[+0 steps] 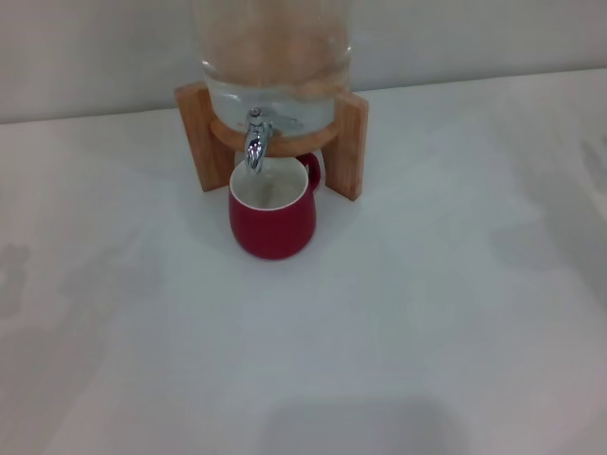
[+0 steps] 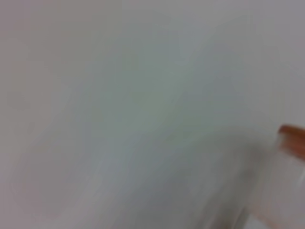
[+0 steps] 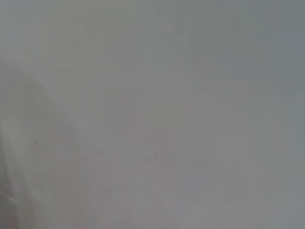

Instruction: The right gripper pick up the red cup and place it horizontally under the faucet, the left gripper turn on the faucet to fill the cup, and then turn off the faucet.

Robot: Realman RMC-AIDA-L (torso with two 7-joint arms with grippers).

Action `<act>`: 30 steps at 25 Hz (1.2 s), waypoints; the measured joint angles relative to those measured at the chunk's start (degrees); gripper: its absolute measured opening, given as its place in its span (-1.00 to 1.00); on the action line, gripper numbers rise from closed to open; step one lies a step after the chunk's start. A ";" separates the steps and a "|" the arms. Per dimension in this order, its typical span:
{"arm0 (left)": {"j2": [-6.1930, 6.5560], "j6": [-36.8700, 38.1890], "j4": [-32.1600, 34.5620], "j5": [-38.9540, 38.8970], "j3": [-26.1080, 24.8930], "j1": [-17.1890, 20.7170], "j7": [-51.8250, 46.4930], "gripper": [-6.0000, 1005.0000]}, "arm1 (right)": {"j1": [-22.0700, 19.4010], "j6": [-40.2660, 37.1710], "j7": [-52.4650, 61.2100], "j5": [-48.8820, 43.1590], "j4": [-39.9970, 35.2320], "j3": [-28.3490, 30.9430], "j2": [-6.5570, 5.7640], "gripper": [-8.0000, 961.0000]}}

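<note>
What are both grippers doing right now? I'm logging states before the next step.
Left gripper: not in view in any picture.
Right gripper: not in view either; the red cup stands unheld under the faucet.

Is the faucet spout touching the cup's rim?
Cannot tell. In the head view the faucet overlaps the far rim of the cup, so no gap or contact shows; the wrist views miss it.

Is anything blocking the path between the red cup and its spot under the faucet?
Nothing visible does: the red cup already stands upright on the table directly below the faucet, in front of the wooden stand. Neither gripper is in view.
</note>
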 joint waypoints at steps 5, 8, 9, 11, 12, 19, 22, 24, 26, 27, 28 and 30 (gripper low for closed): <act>-0.17 -3.35 -3.04 -5.95 -0.38 0.98 6.29 -0.56 | -0.06 0.36 0.04 0.00 0.00 -0.12 -0.02 -0.35; -0.10 -4.92 -5.19 -8.55 -0.46 1.00 8.95 -0.45 | -0.06 0.55 0.05 -0.01 0.00 -0.20 -0.02 -0.35; -0.08 -5.34 -5.81 -9.31 -0.75 0.86 9.78 -0.41 | -0.06 0.65 0.05 -0.01 0.00 -0.22 -0.01 -0.35; -0.25 -5.70 -6.43 -10.46 -1.56 0.82 10.94 -0.34 | -0.05 0.95 0.05 -0.05 0.00 -0.25 -0.01 -0.35; -0.34 -6.04 -7.06 -11.54 -2.07 0.82 11.98 -0.30 | -0.05 1.14 0.05 -0.06 0.00 -0.26 -0.01 -0.35; -0.06 -7.97 -9.90 -14.50 -2.46 0.32 13.54 0.18 | -0.43 2.90 0.06 -0.09 -0.23 0.06 0.00 -0.35; 0.02 -8.03 -9.94 -14.50 -2.49 0.27 13.34 0.41 | -0.62 3.02 0.04 -0.09 -0.64 0.11 0.04 -0.35; 0.03 -8.03 -9.96 -14.50 -2.50 0.25 13.29 0.57 | -0.69 3.03 -0.04 -0.09 -0.76 0.13 0.12 -0.35; 0.05 -8.04 -9.97 -14.52 -2.51 0.26 13.20 0.66 | -0.69 3.03 -0.12 -0.10 -0.78 0.12 0.14 -0.31; 0.05 -8.06 -9.97 -14.54 -2.54 0.30 13.13 0.68 | -0.69 3.03 -0.13 -0.09 -0.79 0.12 0.15 -0.30; 0.06 -8.07 -9.98 -14.56 -2.59 0.33 13.07 0.68 | -0.69 3.02 -0.14 -0.09 -0.79 0.12 0.15 -0.28; 0.07 -8.10 -10.00 -14.62 -2.76 0.37 12.92 0.68 | -0.68 3.03 -0.10 -0.09 -0.79 0.08 0.15 -0.26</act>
